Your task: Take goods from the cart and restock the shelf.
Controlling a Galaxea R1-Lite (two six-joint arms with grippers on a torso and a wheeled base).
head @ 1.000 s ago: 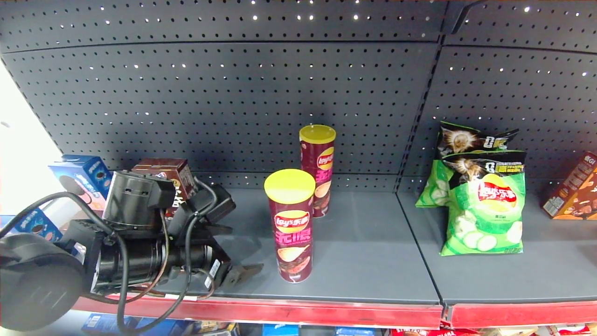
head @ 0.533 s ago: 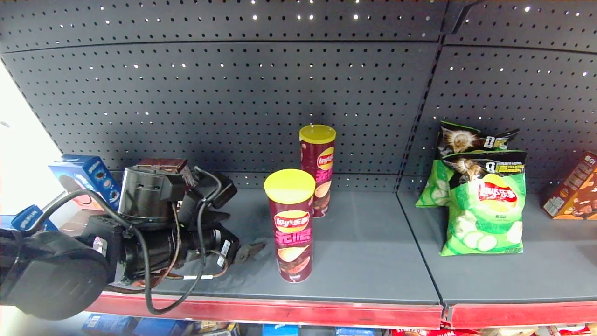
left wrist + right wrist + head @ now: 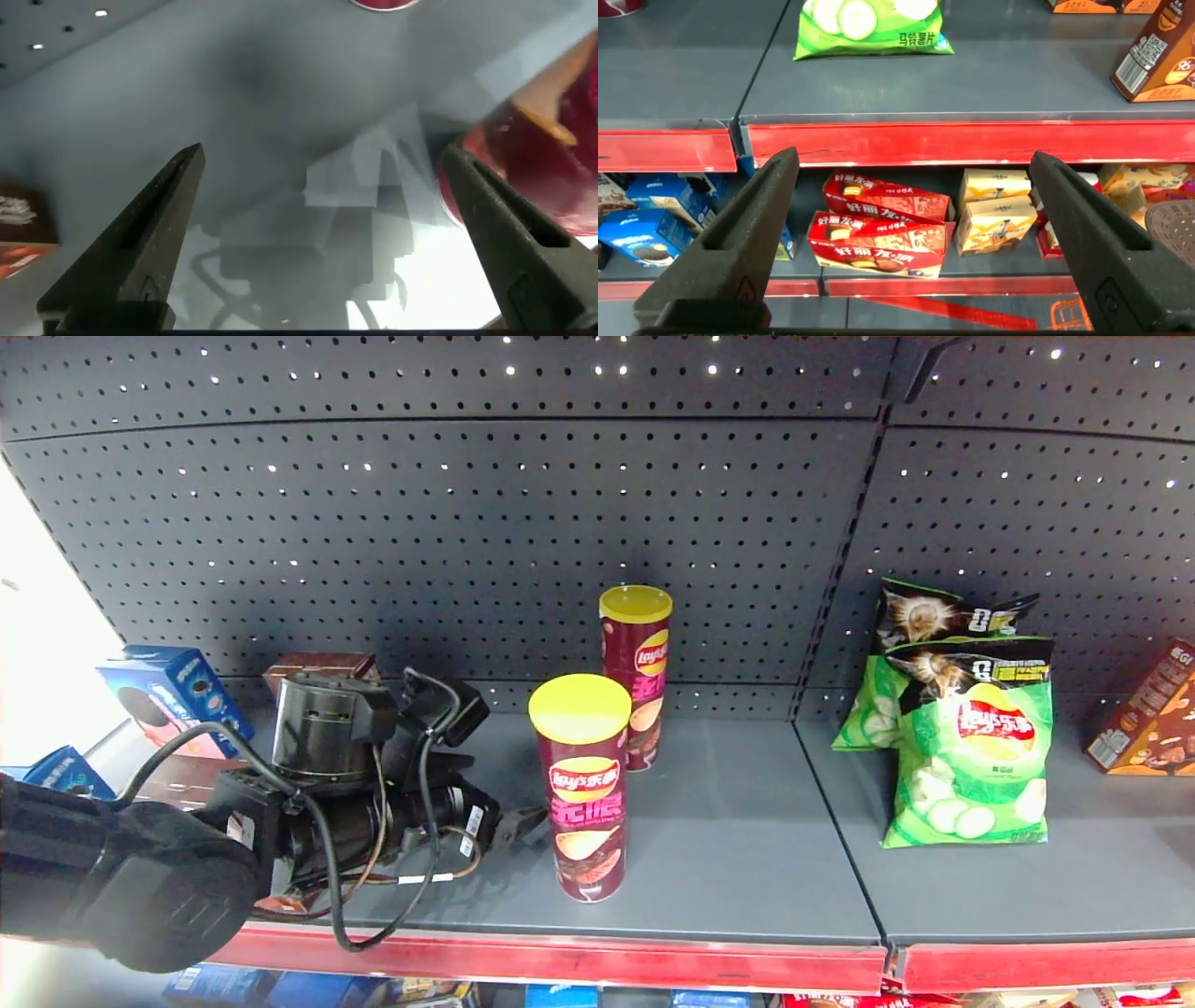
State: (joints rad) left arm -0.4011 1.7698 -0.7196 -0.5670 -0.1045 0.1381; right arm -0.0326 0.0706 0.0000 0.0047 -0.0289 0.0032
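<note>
While the left hand (image 3: 523, 821) lies low over the shelf (image 3: 728, 859), fingers spread wide w/ nothing between them, its tip sits just beside the front chip can (image 3: 581, 784), on that can's left; touching or not, can't tell. Front can stands upright near the shelf's front edge, yellow lid on. Rear chip can (image 3: 635, 672) is upright behind it, slightly to the right, close to the pegboard back (image 3: 467, 541); the two cans are apart. Front can stands btw the hand and the bare shelf floor to the right.

Behind the left arm: a brown box (image 3: 317, 665), plus blue cookie boxes (image 3: 173, 695) at the shelf's left end. Next bay right: two green chip bags (image 3: 971, 747), one behind the other, and an orange-brown box (image 3: 1144, 719) at the far right.

Right hand (image 3: 915, 243): fingers wide apart, holding nothing, out in front of the red edge strip (image 3: 971, 140), facing the lower shelf w/ red boxes (image 3: 878, 229), beige boxes (image 3: 994, 219) and blue boxes (image 3: 654, 224).
</note>
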